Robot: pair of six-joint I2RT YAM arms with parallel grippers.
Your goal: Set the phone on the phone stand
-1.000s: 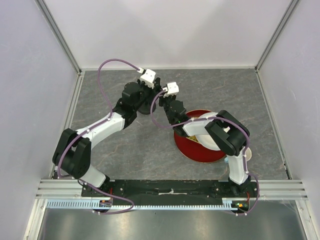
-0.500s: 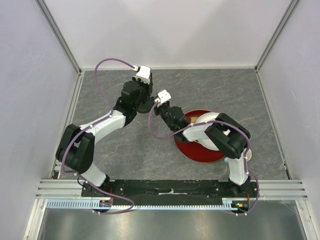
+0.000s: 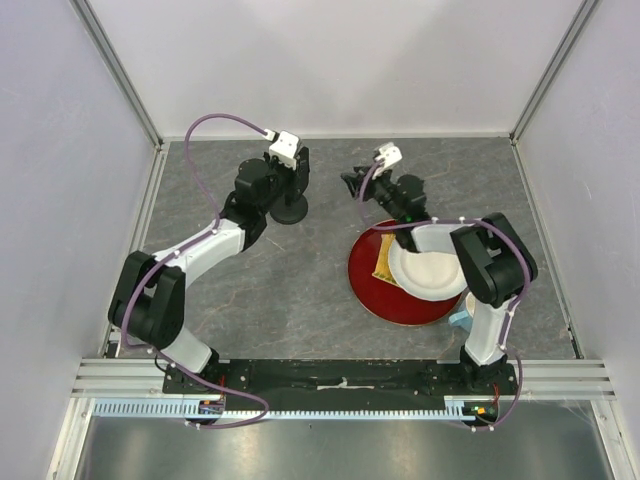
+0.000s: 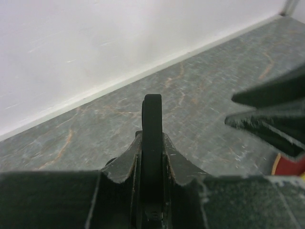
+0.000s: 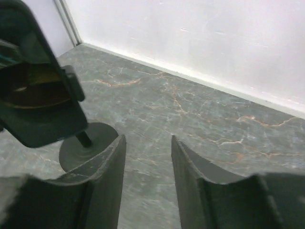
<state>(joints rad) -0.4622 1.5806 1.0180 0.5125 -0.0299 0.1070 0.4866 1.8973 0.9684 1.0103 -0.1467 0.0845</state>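
Left wrist view shows the left end effector [image 4: 152,148] clamped on the phone [image 4: 152,125], which is seen edge-on as a thin black strip standing upright between the two fingers [image 4: 125,163]; the grey table [image 4: 205,109] lies beyond it. From the right wrist view the phone's glossy face sits directly over the post of the phone stand [image 5: 88,146], at 9 o'clock of the right end effector [image 5: 147,160]; whether it is seated in the clamp head I cannot tell. The right end effector's jaws stand apart and hold nothing. In the top external view it hangs at 3 o'clock of the stand and at 12 o'clock of a red plate [image 3: 372,300]; a white plate [image 3: 435,275] rests on the red one.
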